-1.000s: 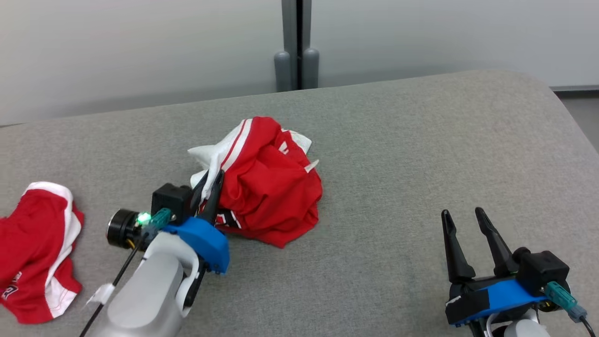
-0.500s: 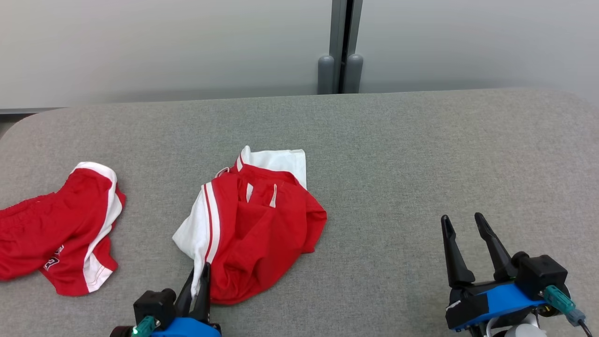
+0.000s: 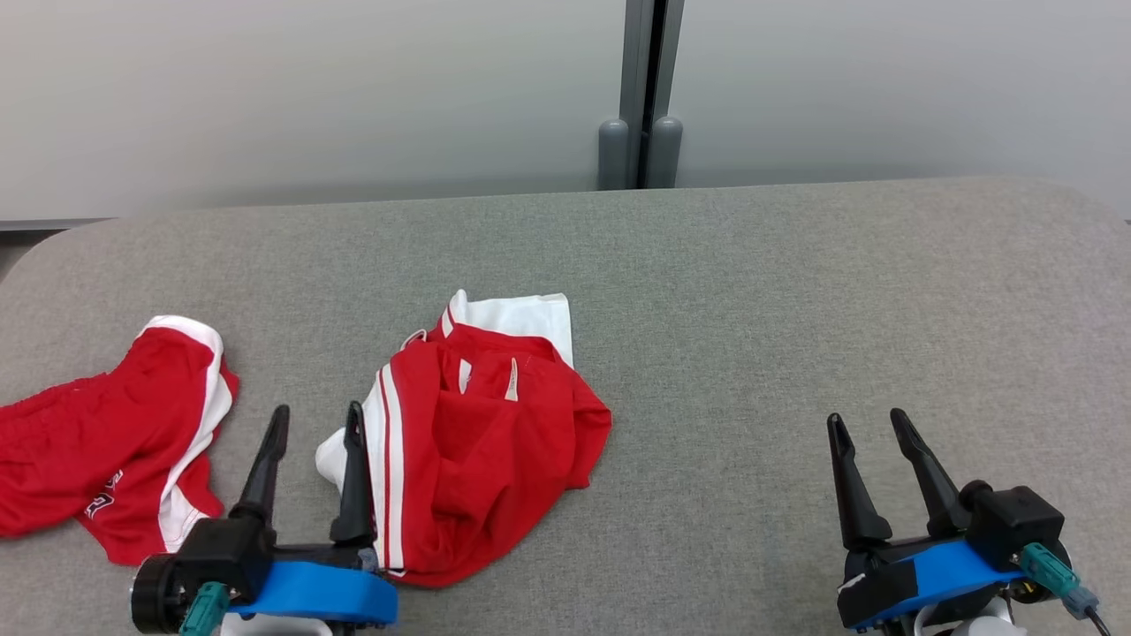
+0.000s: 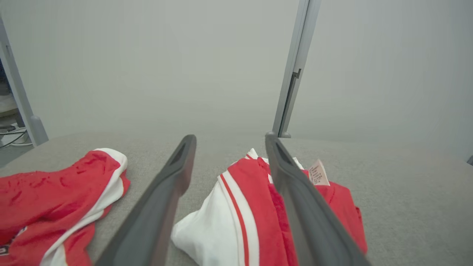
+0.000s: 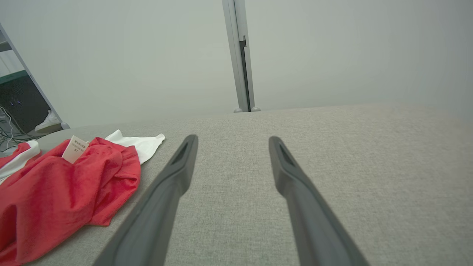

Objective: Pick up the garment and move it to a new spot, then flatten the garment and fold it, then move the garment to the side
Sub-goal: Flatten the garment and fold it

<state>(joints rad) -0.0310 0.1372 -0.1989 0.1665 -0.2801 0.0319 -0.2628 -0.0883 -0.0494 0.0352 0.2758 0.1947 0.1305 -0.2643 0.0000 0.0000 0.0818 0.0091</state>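
**A:** How do the left jaws stand?

**B:** Spread wide, with nothing pinched between them. They point away from the robot, well above the grey tabletop [image 3: 795, 309].

**A:** And the garment?

**B:** The garment [image 3: 495, 442] lies crumpled on the tabletop, just ahead of the left jaws and mostly off to their right. It is red, with white panels and thin stripes. Its white corner sits right at the inner jaw, and in the left wrist view it pokes into the gap between the two. I cannot tell whether the cloth touches that jaw.

**A:** Anything showing on it?

**B:** A small care label [image 4: 318, 173] stands up from the red folds, beyond the tip of the inner jaw.

**A:** The right jaws?

**B:** Spread too, holding nothing, with bare tabletop between and ahead of them. The garment is well apart from them, over on their left.

**A:** What lies farther out?

**B:** To the left of the left jaws, apart from the garment, a second red piece [image 3: 97, 450] with a white stripe lies rumpled on the tabletop. Far ahead of both pairs, past the tabletop's far edge, a grey post [image 3: 641, 79] rises against a pale wall [image 3: 265, 88].
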